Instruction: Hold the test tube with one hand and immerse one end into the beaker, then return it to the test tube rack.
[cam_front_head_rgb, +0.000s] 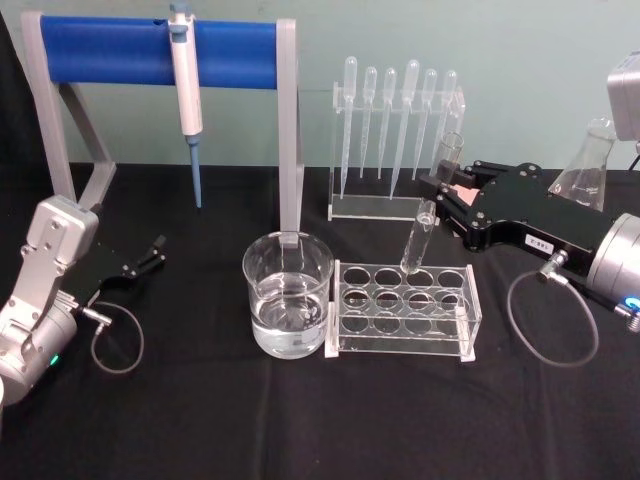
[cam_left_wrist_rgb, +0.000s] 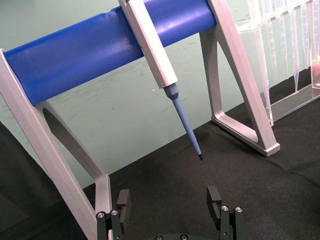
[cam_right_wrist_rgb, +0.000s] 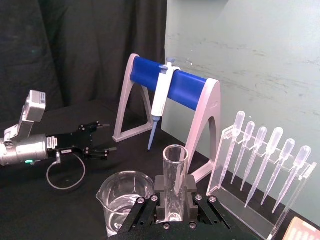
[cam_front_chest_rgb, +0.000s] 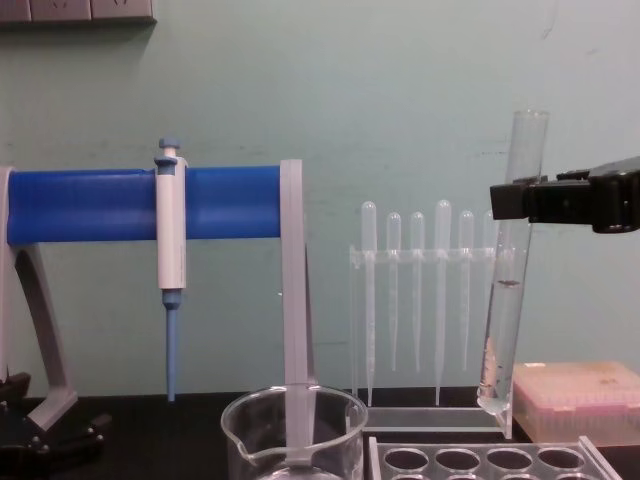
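The test tube (cam_front_head_rgb: 432, 208) is a long clear glass tube, tilted slightly, hanging in the air with its rounded end just above the back row of the clear tube rack (cam_front_head_rgb: 403, 312). My right gripper (cam_front_head_rgb: 436, 192) is shut on its upper part, below the open rim. In the chest view the test tube (cam_front_chest_rgb: 508, 270) hangs under the right gripper (cam_front_chest_rgb: 508, 200). In the right wrist view the test tube (cam_right_wrist_rgb: 174, 167) stands between the jaws. The beaker (cam_front_head_rgb: 288, 296), holding clear liquid, stands left of the rack, apart from the tube. My left gripper (cam_front_head_rgb: 148, 257) rests open at the left.
A blue-barred pipette stand (cam_front_head_rgb: 160, 55) with a hanging pipettor (cam_front_head_rgb: 186, 90) rises at the back left. A clear rack of plastic pipettes (cam_front_head_rgb: 396, 140) stands behind the tube rack. A glass flask (cam_front_head_rgb: 588, 170) sits at the back right, and a pink box (cam_front_chest_rgb: 576, 400) lies at the right.
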